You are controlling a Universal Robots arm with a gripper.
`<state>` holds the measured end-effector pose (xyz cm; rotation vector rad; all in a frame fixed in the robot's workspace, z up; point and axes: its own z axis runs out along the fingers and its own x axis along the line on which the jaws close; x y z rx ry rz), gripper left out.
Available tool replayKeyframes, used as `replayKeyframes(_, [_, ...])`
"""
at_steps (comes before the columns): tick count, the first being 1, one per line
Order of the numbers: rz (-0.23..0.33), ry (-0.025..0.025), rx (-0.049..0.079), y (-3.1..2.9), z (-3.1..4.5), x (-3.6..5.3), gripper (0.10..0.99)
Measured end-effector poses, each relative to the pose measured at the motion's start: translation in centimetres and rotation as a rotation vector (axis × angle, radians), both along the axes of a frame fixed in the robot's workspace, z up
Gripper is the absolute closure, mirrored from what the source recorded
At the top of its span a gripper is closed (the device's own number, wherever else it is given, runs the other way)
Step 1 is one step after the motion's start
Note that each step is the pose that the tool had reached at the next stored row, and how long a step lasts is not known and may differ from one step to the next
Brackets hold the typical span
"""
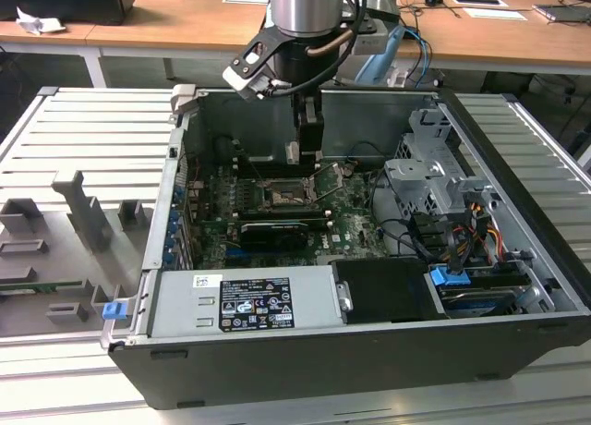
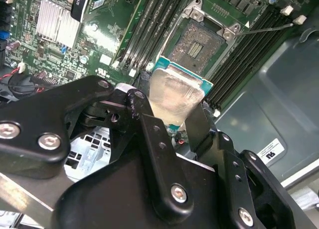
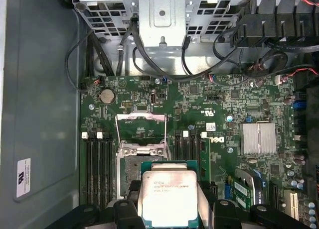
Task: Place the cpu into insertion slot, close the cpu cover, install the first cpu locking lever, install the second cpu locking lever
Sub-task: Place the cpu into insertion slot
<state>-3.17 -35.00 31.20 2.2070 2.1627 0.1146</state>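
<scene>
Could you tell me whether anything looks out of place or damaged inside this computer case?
Nothing stands out: the gripper holds the cpu near the open insertion slot, with the cpu cover raised.

The silver-and-black robot arm (image 1: 307, 5) descends from above with its round metal wrist upright. A black bracket (image 1: 251, 66) juts from the wrist toward the exterior view's left. Beneath it, the black two-fingered gripper (image 1: 309, 152) points straight down. In both wrist views its black fingers (image 2: 143, 117) clamp opposite edges of the thin, square, pale silver cpu (image 3: 169, 194), which sits flat between them.
</scene>
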Motion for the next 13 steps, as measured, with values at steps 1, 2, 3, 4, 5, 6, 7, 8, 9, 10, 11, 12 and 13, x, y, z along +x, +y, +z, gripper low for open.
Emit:
replayKeyframes(1, [0.0,0.0001,0.0,0.0,-0.17,0.0,0.557])
replayKeyframes(2, [0.0,0.0002,0.0,0.0,-0.27,0.0,0.557])
replayKeyframes(3, [0.0,0.0003,0.0,0.0,-0.47,0.0,0.557])
replayKeyframes(4, [0.0,0.0003,0.0,0.0,-0.72,-0.01,0.557])
replayKeyframes(5, [0.0,0.0004,0.0,0.0,-0.91,-0.01,0.557])
replayKeyframes(6, [0.0,0.0009,0.0,0.0,-1.24,-0.01,0.557])
replayKeyframes(7, [0.0,0.0016,0.0,0.01,-1.66,-0.02,0.557])
replayKeyframes(8, [0.0,0.0023,0.0,0.0,-1.89,-0.03,0.557])
replayKeyframes(9, [0.0,0.0028,0.0,0.0,-2.0,-0.04,0.557])
replayKeyframes(10, [0.0,0.0033,0.0,0.0,-2.11,-0.04,0.557])
replayKeyframes(11, [0.0,0.0036,0.0,0.0,-2.23,-0.04,0.557])
replayKeyframes(12, [0.0,0.0039,0.0,0.0,-2.35,-0.04,0.557])
replayKeyframes(13, [0.0,0.004,0.0,0.0,-2.47,-0.04,0.557])
